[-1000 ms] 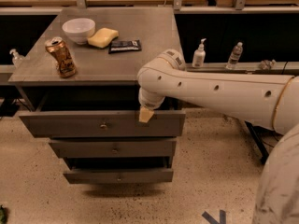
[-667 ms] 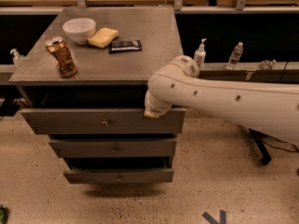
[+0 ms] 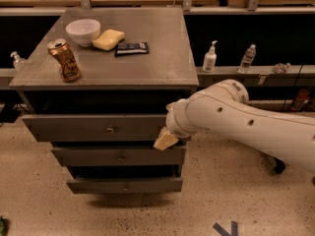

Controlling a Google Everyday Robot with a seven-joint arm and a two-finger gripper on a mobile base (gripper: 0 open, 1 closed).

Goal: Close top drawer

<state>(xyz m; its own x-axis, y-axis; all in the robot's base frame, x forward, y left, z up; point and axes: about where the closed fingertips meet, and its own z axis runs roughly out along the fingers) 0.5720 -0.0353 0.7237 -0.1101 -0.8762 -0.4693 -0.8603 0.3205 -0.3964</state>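
The top drawer [image 3: 93, 127] stands pulled out beneath the cabinet top [image 3: 162, 58], its knob [image 3: 110, 129] at centre. The robot's gripper [image 3: 166, 140] sits at the front panel's lower right corner; it is spread, but whether it is closing cannot be told. A push this far off centre may skew and jam the drawer or slip under its edge, and a jolt could tip the can [image 3: 65, 60].

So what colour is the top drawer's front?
Top drawer grey, camera view; gripper at its right end.
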